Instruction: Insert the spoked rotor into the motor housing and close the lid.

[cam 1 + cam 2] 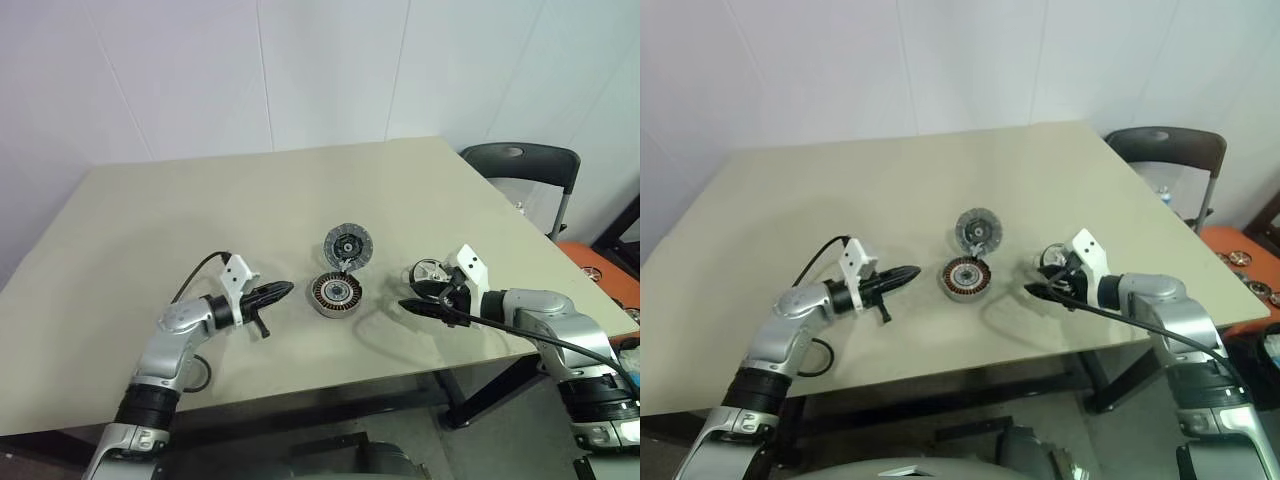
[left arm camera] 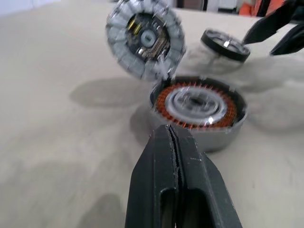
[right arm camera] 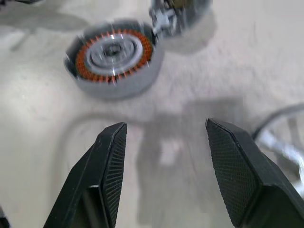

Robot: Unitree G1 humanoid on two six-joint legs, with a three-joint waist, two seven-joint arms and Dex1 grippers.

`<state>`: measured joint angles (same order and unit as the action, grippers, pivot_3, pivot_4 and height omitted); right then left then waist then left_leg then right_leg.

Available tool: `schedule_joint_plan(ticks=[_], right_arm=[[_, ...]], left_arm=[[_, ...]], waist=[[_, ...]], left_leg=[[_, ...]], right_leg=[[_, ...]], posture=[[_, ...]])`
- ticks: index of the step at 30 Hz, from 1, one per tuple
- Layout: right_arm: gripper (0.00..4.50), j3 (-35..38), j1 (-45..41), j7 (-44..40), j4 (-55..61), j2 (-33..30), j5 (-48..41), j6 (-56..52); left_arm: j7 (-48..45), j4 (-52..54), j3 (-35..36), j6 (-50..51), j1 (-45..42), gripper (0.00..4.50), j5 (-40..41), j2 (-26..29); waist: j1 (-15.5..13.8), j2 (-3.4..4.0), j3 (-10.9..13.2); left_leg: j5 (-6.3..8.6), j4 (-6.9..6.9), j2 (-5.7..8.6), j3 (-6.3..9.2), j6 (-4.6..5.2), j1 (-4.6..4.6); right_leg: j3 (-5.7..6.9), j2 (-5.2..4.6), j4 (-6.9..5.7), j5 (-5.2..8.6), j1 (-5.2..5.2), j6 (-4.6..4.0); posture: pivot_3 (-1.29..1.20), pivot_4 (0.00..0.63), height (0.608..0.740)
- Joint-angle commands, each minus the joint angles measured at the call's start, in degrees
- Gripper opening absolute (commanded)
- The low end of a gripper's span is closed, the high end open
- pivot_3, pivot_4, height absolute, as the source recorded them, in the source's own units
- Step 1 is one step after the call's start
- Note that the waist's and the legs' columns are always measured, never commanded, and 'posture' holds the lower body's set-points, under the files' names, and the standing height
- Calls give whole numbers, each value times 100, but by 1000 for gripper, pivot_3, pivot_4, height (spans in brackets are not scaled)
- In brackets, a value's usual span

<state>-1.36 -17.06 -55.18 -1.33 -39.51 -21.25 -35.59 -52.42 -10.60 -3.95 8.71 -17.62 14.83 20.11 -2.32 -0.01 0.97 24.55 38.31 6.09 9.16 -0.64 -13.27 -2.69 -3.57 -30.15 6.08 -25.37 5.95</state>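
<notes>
Housing shows me copper-brown windings around a pale core, its finned lid tilted up at twelve o'clock. Silver wheel lies at three o'clock. My left gripper is pinched closed and empty, my right gripper spread apart.

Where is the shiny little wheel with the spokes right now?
The spoked rotor lies on the table, to the right of the motor housing, just beyond the right claw.
</notes>
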Motion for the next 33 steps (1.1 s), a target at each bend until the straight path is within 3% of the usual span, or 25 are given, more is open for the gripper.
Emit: schedule_joint_plan(ticks=[1,14,20,33], right_arm=[[2786,-36,-212,64,160,107,23,90],[2786,-163,-237,214,332,260,82,137],[2786,-156,-153,285,380,284,86,164],[2786,-131,-213,423,466,342,86,249]], left_arm=[[-56,-93,-160,-209,-461,50,-74,-117],[-241,-2768,-928,-1458,-1795,50,-1011,-890],[-299,-3222,-875,-1715,-2122,50,-1121,-1064],[-400,-3469,-1080,-1849,-2197,50,-1609,-872]], waist=[[2,0,-1],[2,0,-1],[9,0,-1],[9,-1,-2]], left_leg=[[0,0,0,0,0,0],[2,-2,3,0,4,-4],[3,-2,3,0,5,-4],[2,-2,2,0,5,-2]], right_leg=[[0,0,1,0,1,0],[0,-1,9,-1,-1,-1],[0,-1,11,-1,-1,0],[0,-1,9,-2,-1,1]], posture=[[0,0,740],[0,0,740],[0,0,740],[0,0,740]])
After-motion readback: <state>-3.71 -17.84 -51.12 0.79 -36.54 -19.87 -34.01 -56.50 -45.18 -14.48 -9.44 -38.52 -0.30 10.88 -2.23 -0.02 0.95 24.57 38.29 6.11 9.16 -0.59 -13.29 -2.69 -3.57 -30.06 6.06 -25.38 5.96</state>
